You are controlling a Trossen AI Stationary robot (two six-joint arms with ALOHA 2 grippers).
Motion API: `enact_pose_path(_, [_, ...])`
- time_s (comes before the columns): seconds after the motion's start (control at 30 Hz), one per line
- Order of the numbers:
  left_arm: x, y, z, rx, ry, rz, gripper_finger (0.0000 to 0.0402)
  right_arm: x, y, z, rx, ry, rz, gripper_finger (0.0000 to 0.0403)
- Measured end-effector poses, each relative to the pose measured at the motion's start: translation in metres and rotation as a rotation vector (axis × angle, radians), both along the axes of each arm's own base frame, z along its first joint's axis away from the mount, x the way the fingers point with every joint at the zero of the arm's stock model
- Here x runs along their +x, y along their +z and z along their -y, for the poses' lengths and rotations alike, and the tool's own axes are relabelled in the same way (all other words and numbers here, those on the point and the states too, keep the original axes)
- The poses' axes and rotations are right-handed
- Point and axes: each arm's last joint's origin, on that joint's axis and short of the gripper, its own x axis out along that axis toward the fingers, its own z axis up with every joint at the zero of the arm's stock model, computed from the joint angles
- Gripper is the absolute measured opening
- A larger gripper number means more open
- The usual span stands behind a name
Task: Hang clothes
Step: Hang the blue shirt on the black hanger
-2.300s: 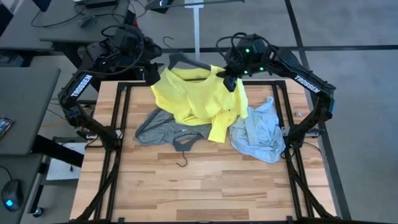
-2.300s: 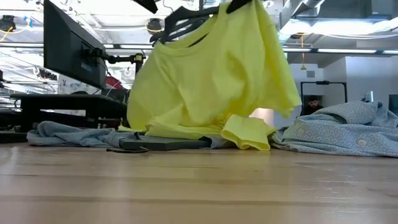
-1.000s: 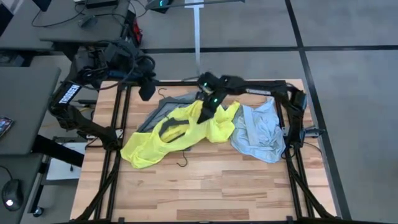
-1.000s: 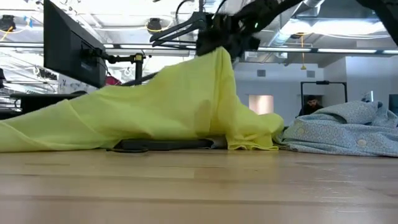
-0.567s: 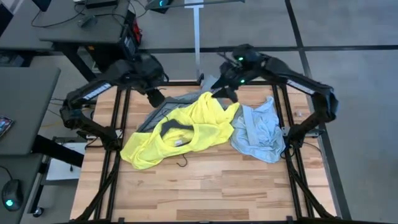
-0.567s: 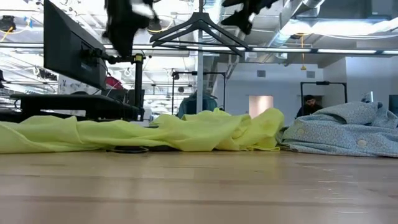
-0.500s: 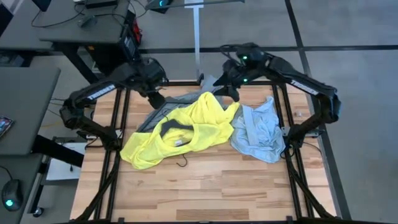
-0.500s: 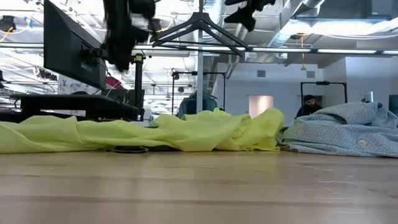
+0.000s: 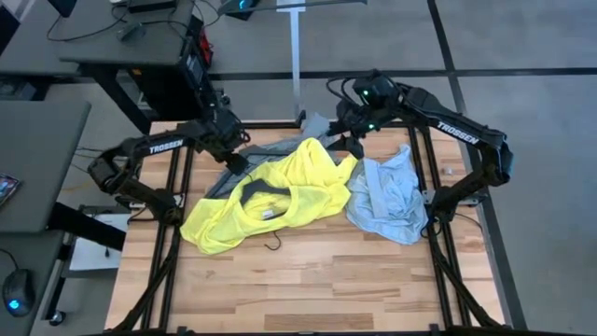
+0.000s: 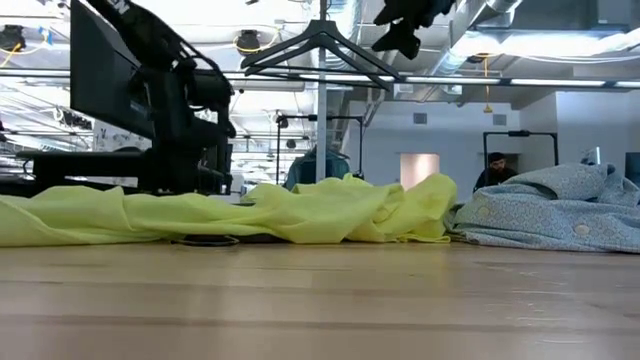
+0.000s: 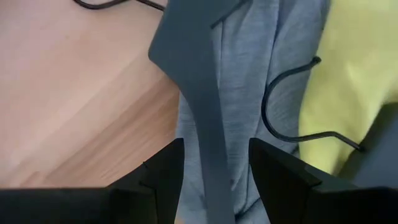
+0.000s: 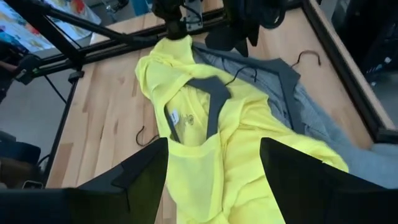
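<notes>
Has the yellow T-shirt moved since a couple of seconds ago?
Yes. The yellow T-shirt dropped from mid-air onto the table, spreading toward its left edge.

The yellow T-shirt (image 9: 266,196) lies spread across the middle of the table (image 9: 308,280), its collar up. The grey T-shirt (image 9: 244,166) shows from under its far left edge; the blue shirt (image 9: 387,196) lies crumpled just right of it. The left gripper (image 9: 233,161) is low over the grey T-shirt; the right gripper (image 9: 354,140) hangs over the far edge.
</notes>
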Motion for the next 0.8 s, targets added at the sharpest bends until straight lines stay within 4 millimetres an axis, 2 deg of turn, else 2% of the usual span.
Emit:
enact_pose_path(0.27, [-0.006,-0.023,-0.001,0.046,0.008,0.04,0.0164,0.0,-0.005,0.001,0.006,-0.001,-0.014,0.0244])
enact_pose_path(0.6, [-0.015,-0.057,0.009,0.055,0.017,0.106,0.016,0.0,-0.005,0.001,0.014,-0.008,-0.014,0.0244])
enact_pose_path(0.67, [-0.017,-0.06,0.009,0.081,0.053,0.081,0.0137,0.0,-0.005,0.001,0.014,-0.008,-0.014,0.0244])
enact_pose_path(0.77, [-0.018,-0.058,0.007,0.121,0.084,0.063,0.0059,0.0,-0.005,0.001,0.016,-0.008,-0.016,0.0244])
enact_pose_path(0.8, [-0.018,-0.055,0.006,0.135,0.089,0.063,0.0054,0.0,-0.005,0.001,0.017,-0.008,-0.018,0.0244])
